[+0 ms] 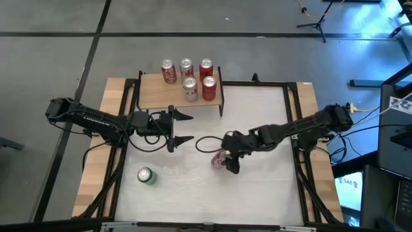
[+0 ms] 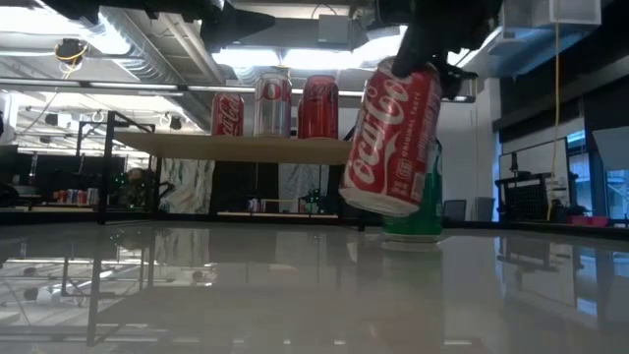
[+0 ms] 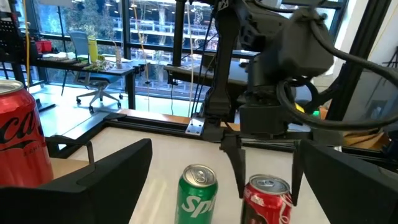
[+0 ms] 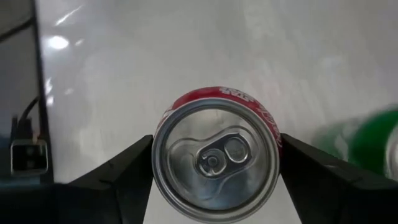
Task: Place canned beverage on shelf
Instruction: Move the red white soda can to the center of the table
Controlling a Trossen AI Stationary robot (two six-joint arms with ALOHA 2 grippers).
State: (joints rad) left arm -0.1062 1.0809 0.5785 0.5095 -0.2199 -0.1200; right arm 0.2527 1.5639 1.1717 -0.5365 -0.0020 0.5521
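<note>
Holding the red can [image 4: 217, 154] between the right gripper [image 1: 226, 158] fingers [image 4: 118, 180], one on each side of the rim. Hanging it tilted, clear of the table [image 2: 295, 295] in the low view, mid-table and well apart from the shelf [image 1: 151, 90].

Gripping only near the top, so risking the can slipping or swinging further off upright on the way over. Risking a knock against the five cans [image 1: 187, 66] already crowding the shelf, with bare board left mainly at the left side. Risking a tip-over if setting it down tilted.

Waiting with the left gripper [image 1: 182, 127] spread wide and empty just in front of the shelf, possibly blocking the path. Standing untouched near the table's front left, the green can [image 1: 146, 175].
</note>
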